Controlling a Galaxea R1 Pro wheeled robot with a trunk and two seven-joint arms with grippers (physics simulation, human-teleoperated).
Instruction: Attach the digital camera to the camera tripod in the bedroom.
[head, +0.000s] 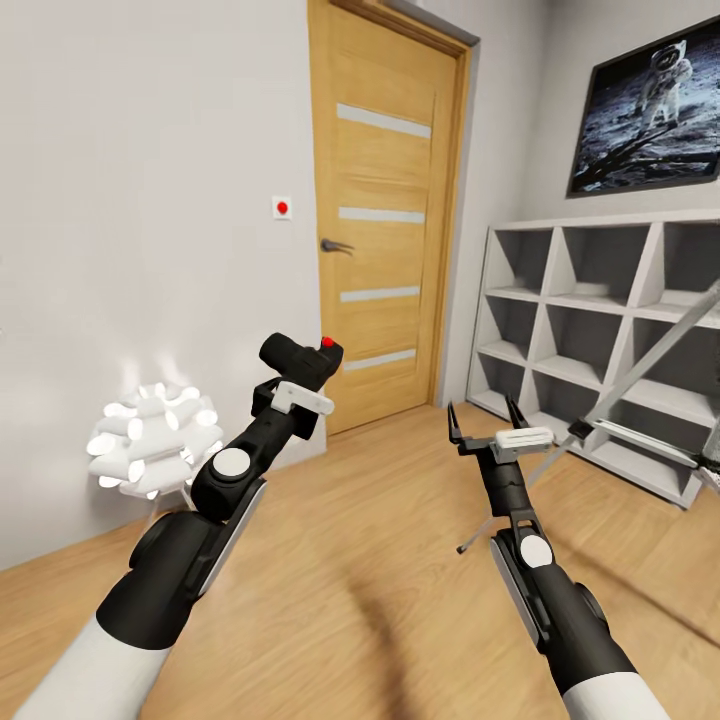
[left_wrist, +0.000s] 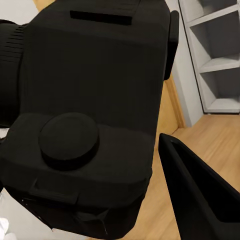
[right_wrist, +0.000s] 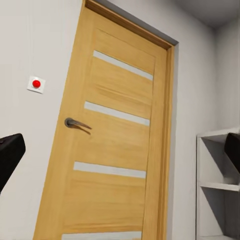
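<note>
In the head view my left gripper is shut on the digital camera, a small black body with a red button on top, held up in front of the door. Seen from the left wrist, the camera sits close against one black finger. My right gripper is open and holds nothing; in its wrist view its fingertips frame the door. The camera tripod leans at the right, silver legs slanting across the shelving, one black foot on the floor beside my right arm. Its head is out of view.
An oak door with frosted strips stands shut straight ahead, a red wall switch to its left. Grey cube shelving lines the right wall under a moon poster. A glowing white lamp sits on the plank floor at left.
</note>
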